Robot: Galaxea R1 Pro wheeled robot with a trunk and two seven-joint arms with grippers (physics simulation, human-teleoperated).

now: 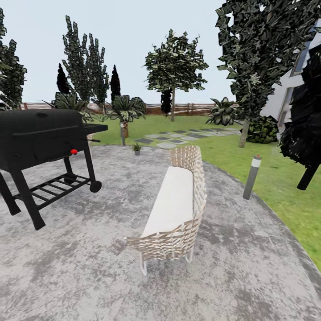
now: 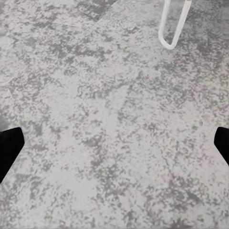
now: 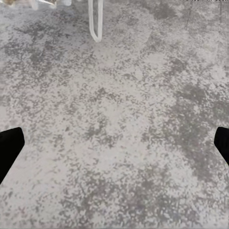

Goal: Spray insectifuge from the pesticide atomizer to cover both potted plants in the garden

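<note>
One potted plant [image 1: 137, 148] in sight, small and far off at the far rim of the grey patio [image 1: 89, 267], just beside a grey bollard lamp [image 1: 122, 133]; leaves too tiny to make out in detail. Pesticide atomizer nowhere to be picked out among the distant shapes. Black grill [image 1: 42, 138] cut off at the head view's left edge, red knob on its front. Woven chair [image 1: 178, 209] with white cushion mid-patio, seen from the side, near front leg visible. Second bollard lamp [image 1: 252, 176] at the lawn's [image 1: 276, 178] edge. Dark foliage cropped at the right border, pale house wall half hidden behind it. No legible writing or labels anywhere. Left hand [image 2: 114, 143] spread wide over bare paving, only black fingertips [image 2: 9, 148] at the frame sides, a white chair leg [image 2: 172, 24] near. Right hand [image 3: 114, 143] likewise spread, empty.
</note>
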